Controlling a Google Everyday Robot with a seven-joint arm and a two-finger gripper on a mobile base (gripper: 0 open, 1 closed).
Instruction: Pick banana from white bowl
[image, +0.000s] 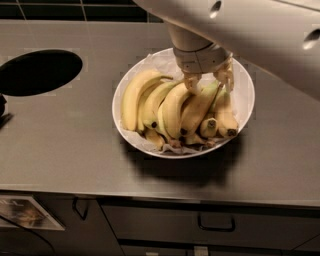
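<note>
Now the tool (208, 81) hangs over the white bowl (118, 95), fingers spread astride the upper end of the banana (197, 111) lying inside, seemingly lined up to close on it.

Grey metal worktop (75, 145) with a round dark hole (40, 72) near its back left corner. A white bowl (242, 82) sits right of centre. The gripper (209, 84) hangs over the bowl's back part, fingers apart.
</note>
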